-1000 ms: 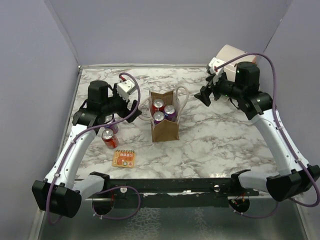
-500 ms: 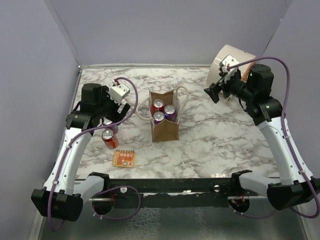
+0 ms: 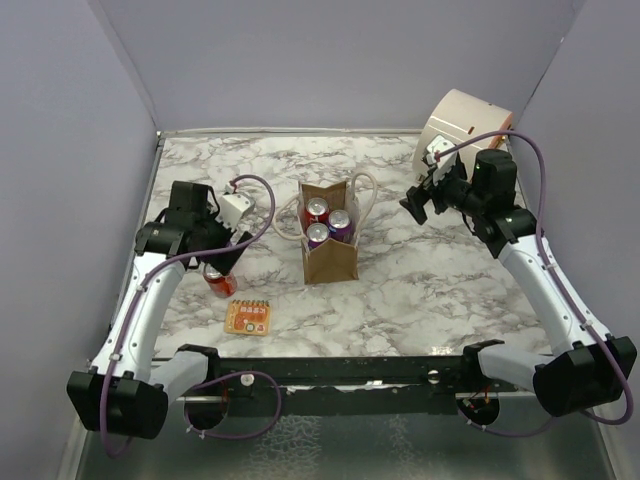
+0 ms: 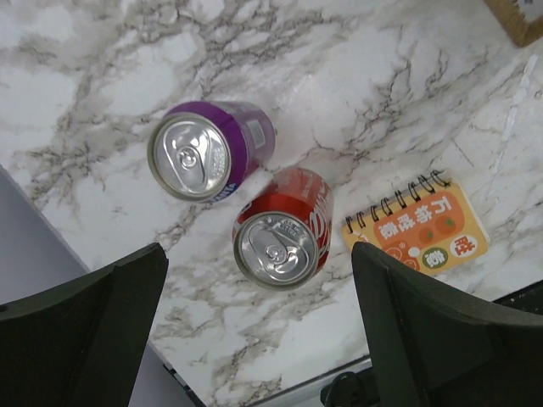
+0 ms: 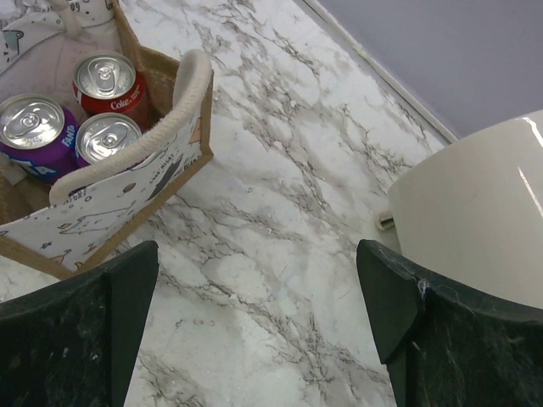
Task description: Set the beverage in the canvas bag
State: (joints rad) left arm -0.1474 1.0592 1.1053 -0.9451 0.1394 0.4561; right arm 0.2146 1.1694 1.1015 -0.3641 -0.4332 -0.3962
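Observation:
The tan canvas bag (image 3: 328, 250) stands upright mid-table with cream handles and three cans inside; it also shows in the right wrist view (image 5: 102, 199). A red can (image 4: 282, 237) and a purple can (image 4: 208, 153) stand upright on the marble at the left. My left gripper (image 4: 259, 331) is open above them, the red can just ahead of the gap between its fingers; in the top view the left gripper (image 3: 222, 258) largely covers the purple can. My right gripper (image 5: 254, 339) is open and empty over bare marble to the right of the bag.
A large cream drum-shaped container (image 3: 462, 122) lies at the back right, close to the right gripper (image 3: 420, 200); it shows in the right wrist view (image 5: 475, 212). A small orange spiral notebook (image 3: 248, 317) lies near the front left, next to the red can. Grey walls enclose the table.
My left gripper has swung back and down over the two cans on the left. My right gripper has pulled away from the cream drum, which shows more fully now.

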